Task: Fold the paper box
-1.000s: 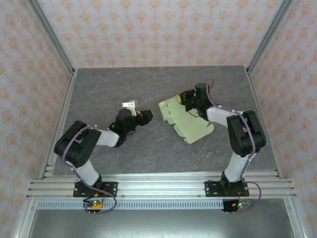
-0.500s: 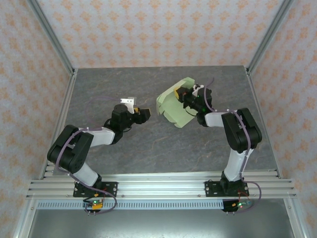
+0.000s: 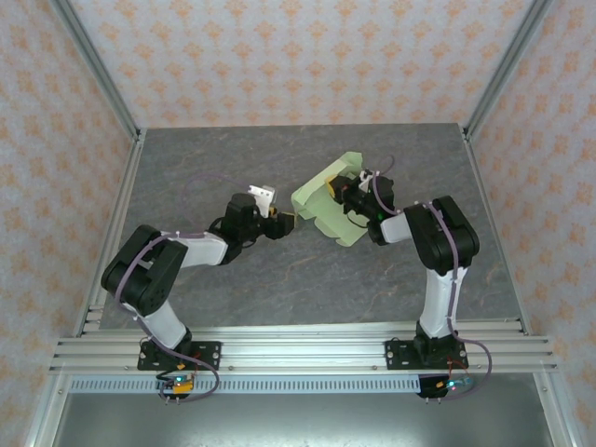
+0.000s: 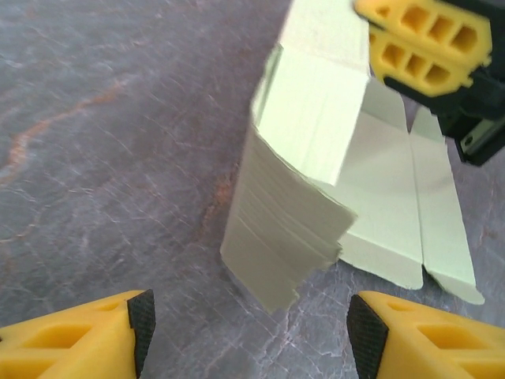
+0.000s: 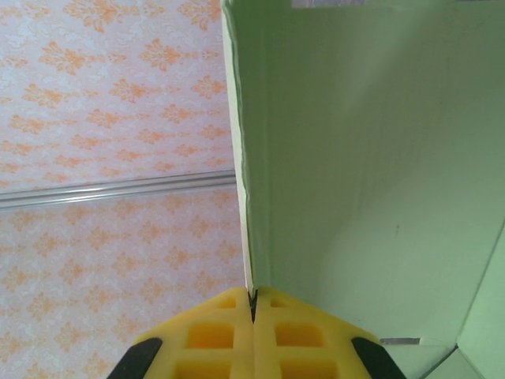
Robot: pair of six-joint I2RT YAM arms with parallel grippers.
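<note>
The paper box (image 3: 317,203) is a pale green die-cut sheet, partly folded and held tilted up off the grey table (image 3: 233,158) right of centre. My right gripper (image 3: 342,192) is shut on one panel edge; the right wrist view shows its yellow fingers (image 5: 229,335) pinching the thin card (image 5: 363,158). My left gripper (image 3: 286,223) is open just left of the sheet, apart from it. In the left wrist view its pads (image 4: 142,320) stand wide with bare table between them, the box (image 4: 308,150) hangs ahead, and the right gripper's fingers (image 4: 422,43) clamp its top.
Patterned walls and aluminium posts (image 3: 98,70) close in the table on three sides. A metal rail (image 3: 298,349) with both arm bases runs along the near edge. Bare grey tabletop lies at the back and front of the sheet.
The right gripper has tilted the sheet, swinging it back and left. The left gripper has swung right toward the sheet's left edge, its jaws slightly narrower.
</note>
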